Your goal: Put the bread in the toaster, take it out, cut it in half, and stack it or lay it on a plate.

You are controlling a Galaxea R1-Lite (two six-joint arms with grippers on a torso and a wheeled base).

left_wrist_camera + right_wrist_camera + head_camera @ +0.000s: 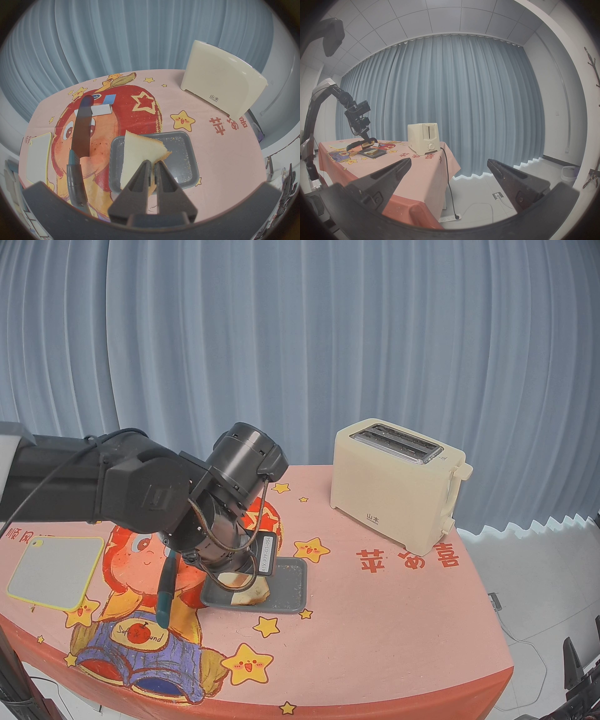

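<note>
A slice of white bread (137,153) is tilted up on edge over the grey tray (184,156), and my left gripper (153,165) is shut on its crust corner. From the head view the left wrist hangs over the tray (290,590), with part of the bread (247,591) peeking out beneath it. The cream toaster (394,484) stands at the table's far right with both top slots empty. My right gripper (449,160) is open and holds nothing, low and off the table's right side, facing the toaster (423,137).
A knife (165,590) with a teal handle and dark blade (79,131) lies just left of the tray. A white cutting board with a yellow rim (53,571) sits at the table's left edge. The toaster's cord (447,175) drops to a floor socket.
</note>
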